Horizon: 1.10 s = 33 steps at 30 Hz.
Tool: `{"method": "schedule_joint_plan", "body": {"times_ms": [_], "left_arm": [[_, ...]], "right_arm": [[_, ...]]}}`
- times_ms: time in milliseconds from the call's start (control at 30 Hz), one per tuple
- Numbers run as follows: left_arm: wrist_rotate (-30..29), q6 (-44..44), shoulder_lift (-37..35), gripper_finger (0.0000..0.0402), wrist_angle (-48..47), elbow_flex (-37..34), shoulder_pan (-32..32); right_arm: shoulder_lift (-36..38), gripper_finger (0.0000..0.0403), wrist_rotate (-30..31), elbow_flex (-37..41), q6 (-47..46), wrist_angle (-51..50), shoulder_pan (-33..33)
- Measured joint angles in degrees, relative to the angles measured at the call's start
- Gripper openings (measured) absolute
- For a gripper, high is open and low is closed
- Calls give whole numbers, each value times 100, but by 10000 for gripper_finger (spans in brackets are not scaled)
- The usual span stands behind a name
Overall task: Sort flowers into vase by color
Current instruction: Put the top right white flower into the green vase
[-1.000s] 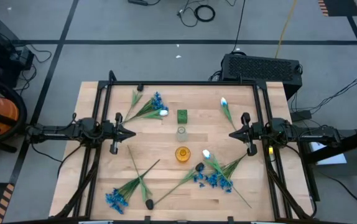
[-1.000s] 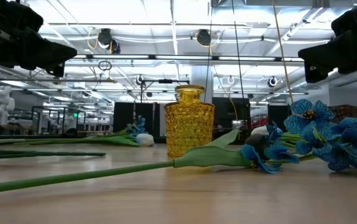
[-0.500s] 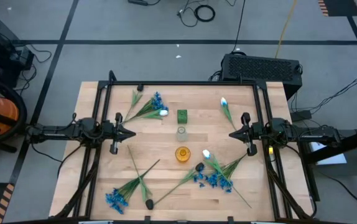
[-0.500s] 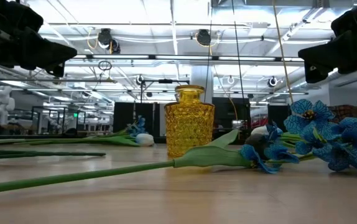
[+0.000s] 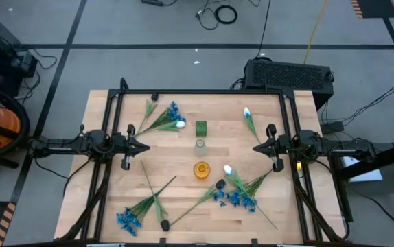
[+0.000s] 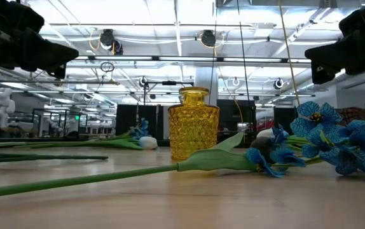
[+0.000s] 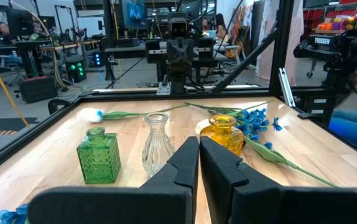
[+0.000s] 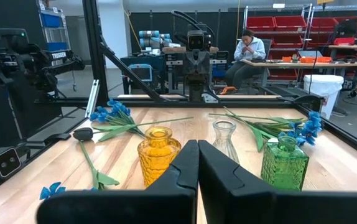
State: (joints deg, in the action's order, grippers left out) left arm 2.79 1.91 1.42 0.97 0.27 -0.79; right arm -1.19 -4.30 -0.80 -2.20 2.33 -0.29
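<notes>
While no flower is yet lifted, best begun with a lone stem lying clear of its neighbours: descend over the bare stem, not the head, pinch mid-stem, raise until the stem hangs upright, then lower the cut end into the neck of the vase chosen for that colour. Left to right across the desk (image 5: 183,206):

- Left tool (image 5: 144,147): at the left edge, aloft, fingers closed, holding and touching nothing.
- Blue cluster flower (image 5: 127,219): near front-left corner, leafy stem running inward.
- Dark bud (image 5: 164,224): just beside it at the front edge.
- Blue-and-white spray (image 5: 171,118): back left, two heads close together; harder to separate.
- Green vase (image 5: 201,127), clear vase (image 5: 200,145), yellow vase (image 5: 202,169): in a row down the centre, all upright, all without flowers.
- Blue bunch (image 5: 235,197) with white tulip (image 5: 227,169) and another dark bud (image 5: 220,184): front right, stems crossing; tangle risk.
- White tulip at back (image 5: 248,112): lone, clear of others; easiest first pick.
- Right tool (image 5: 257,147): at the right edge, aloft, fingers pressed together, nothing held.
</notes>
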Motion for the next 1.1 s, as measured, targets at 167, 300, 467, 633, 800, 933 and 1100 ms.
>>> {"method": "schedule_joint_plan", "body": {"times_ms": [167,300,467,633,800,933,1100], "left_arm": [[0,0,1,25,0,-1,-1],[0,-2,-1,25,0,0,-1],[0,0,1,25,0,-1,1],[0,0,1,25,-2,0,-1],[0,-1,1,25,0,-1,1],[0,-1,0,25,0,-2,0],[0,0,1,25,0,-1,-1]], "right_arm": [[-2,0,144,0,-153,-76,-1],[0,0,146,0,-537,76,0],[-6,0,294,-151,-920,342,0],[-239,0,491,-800,-994,149,2],[-880,0,632,-1772,-835,-472,-1],[-1569,0,630,-2709,-735,-774,-1],[-2471,0,620,-4109,-688,-1004,-1]]}}
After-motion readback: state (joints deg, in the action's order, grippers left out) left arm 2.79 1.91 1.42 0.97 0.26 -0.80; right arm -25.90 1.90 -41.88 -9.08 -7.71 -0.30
